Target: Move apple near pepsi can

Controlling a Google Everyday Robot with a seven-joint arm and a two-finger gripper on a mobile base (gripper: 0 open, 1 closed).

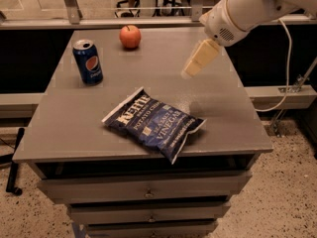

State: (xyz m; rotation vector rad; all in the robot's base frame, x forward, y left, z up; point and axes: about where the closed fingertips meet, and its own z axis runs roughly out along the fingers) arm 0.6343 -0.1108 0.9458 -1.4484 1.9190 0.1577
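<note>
1. Grey tabletop (223, 108) on a drawer unit (148, 192), with speckled floor (287, 197) around it. A low ledge (277, 95) and a dark gap run behind.
2. apple (130, 36): red-orange and upright, stem up. It sits at the far edge of the tabletop, left of centre as I see it. Nothing touches it.
3. pepsi can (88, 61): blue and upright, silver top showing, round logo facing me. It stands on the far-left part of the tabletop.
4. The can is nearer to me than the apple and to its left. The two are apart, with bare tabletop between them.
5. Kettle chip bag (153, 123): dark blue, lying flat and skewed in the mid-front of the tabletop. One corner reaches close to the front edge. It is clear of both the can and the apple.
6. gripper (189, 71): cream-coloured, pointing down and toward the left of the view. It hangs in the air over the right half of the tabletop, off the surface. It carries nothing. Released or clenched: cannot tell from this angle.
7. The gripper is to the right of the apple and somewhat nearer to me, well apart from it. It is farther again from the can. The bag lies lower left of it.
8. arm (247, 9): white and bulky, coming in from the upper right corner. A light cable (287, 58) droops behind it down the right side.
9. A black pole (14, 162) leans at floor level left of the drawer unit.
</note>
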